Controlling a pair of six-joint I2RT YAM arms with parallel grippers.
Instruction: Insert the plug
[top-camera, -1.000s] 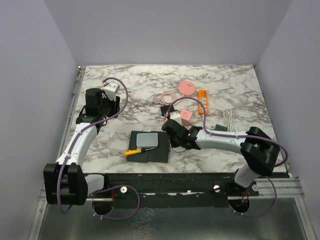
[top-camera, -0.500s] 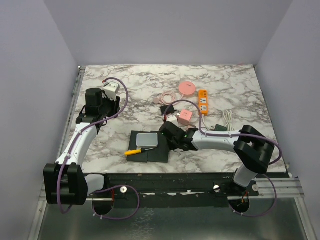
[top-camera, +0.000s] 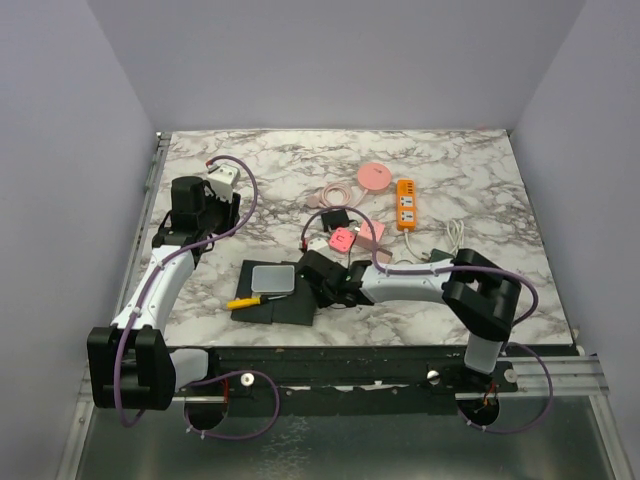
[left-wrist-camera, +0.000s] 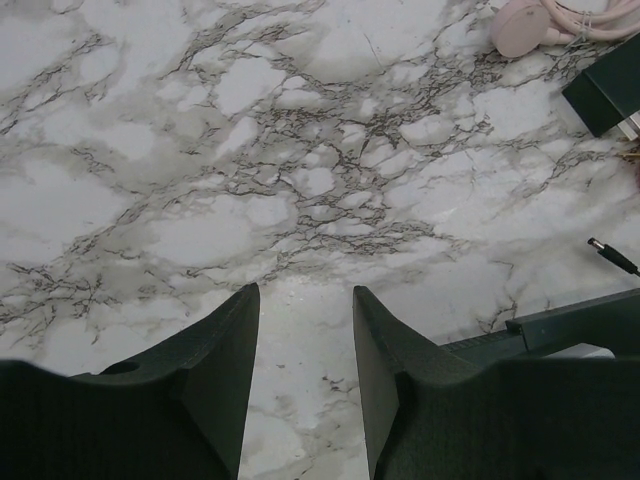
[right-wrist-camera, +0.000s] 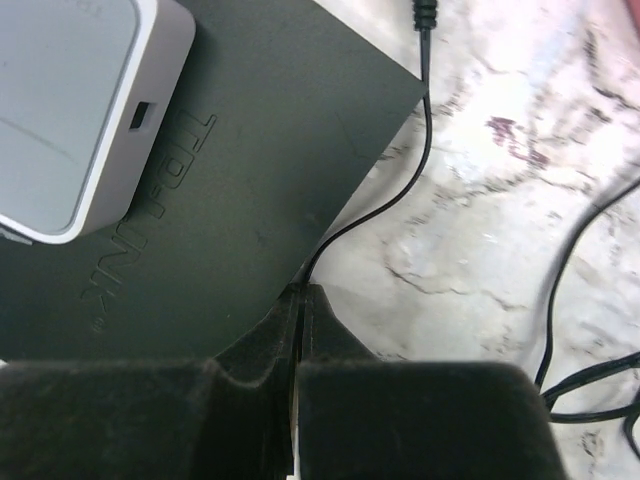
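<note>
The plug (right-wrist-camera: 427, 12) is not in yet. It lies loose on the tabletop (top-camera: 440, 150), just off an edge of the router (right-wrist-camera: 260, 170). From the left wrist its bare tip (left-wrist-camera: 610, 255) shows on the marble, touching nothing.

Its cord (right-wrist-camera: 400, 170) runs back past the router's corner and into the right claw (right-wrist-camera: 300, 300). The claw is pinched tight on the thin wire some way behind the plug, not on the plug body. So the cord is caught and the plug has been brought next to the router. Left to do, by my reading: find the socket, line the tip up, push it home. No power socket shows from any view, so which side it sits on cannot be told. A grip on slack wire will likely steer the tip poorly.

A grey box (right-wrist-camera: 70, 110) rests on the router's top, a small port in its side.

The left claw (left-wrist-camera: 305, 330) is parted and holds nothing. It is well to the left over bare marble — idle, I judge.

Farther off, right of centre, are a pink cube (top-camera: 345, 240) and an orange strip (top-camera: 405, 203).
</note>
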